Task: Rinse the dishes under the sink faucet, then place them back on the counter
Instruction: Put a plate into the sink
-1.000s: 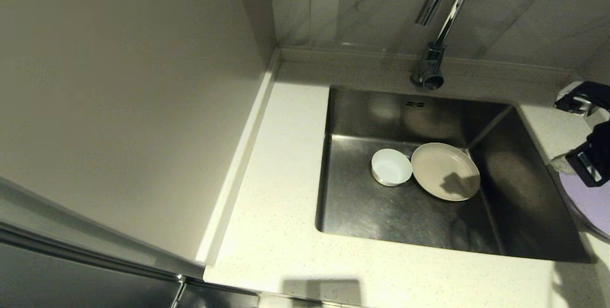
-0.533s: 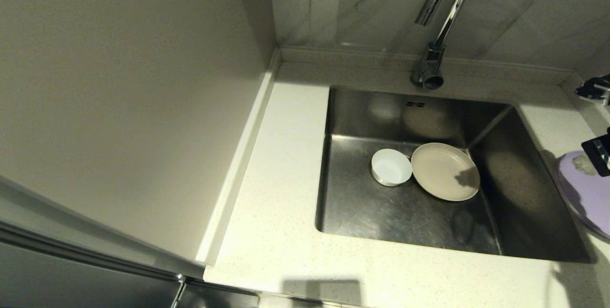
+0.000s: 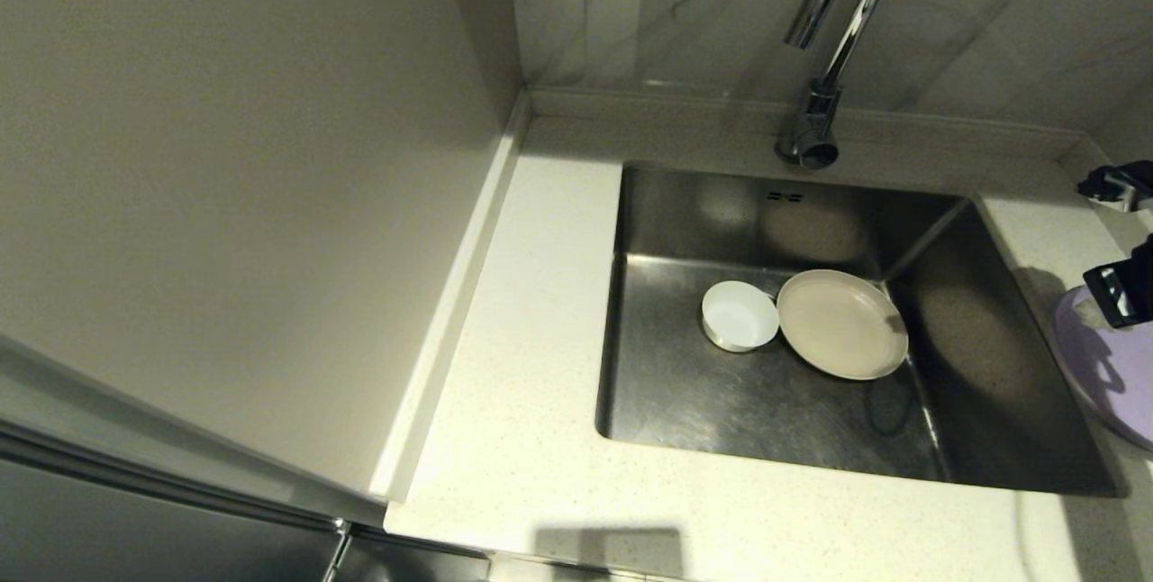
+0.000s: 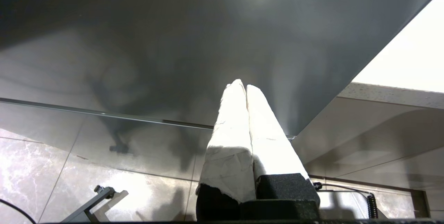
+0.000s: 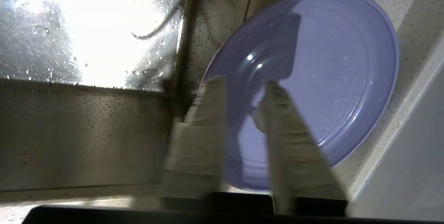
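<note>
The lavender plate (image 5: 322,78) lies flat on the speckled stone surface (image 3: 504,438) just right of the sink (image 3: 1000,411), its rim slightly overhanging the basin edge; droplets on its glaze suggest it is already rinsed and set down to drain. The right pincer (image 5: 244,87) hangs directly above it, its padded fingers (image 5: 208,113) parted by a narrow gap and holding nothing; whether they touch the plate cannot be told. The beige plate (image 3: 842,323) and the small white bowl (image 3: 739,315) rest touching on the floor of the sink, below and in front of the faucet (image 3: 824,50), probably awaiting their turn; no water is seen running. The basin is brushed steel, wet and spotted; the plates are smooth, shallow discs with raised rims; the faucet is a polished chrome curve. The left pincer (image 4: 245,90) stays parked off the surface, its wrapped fingers pressed together and empty.
</note>
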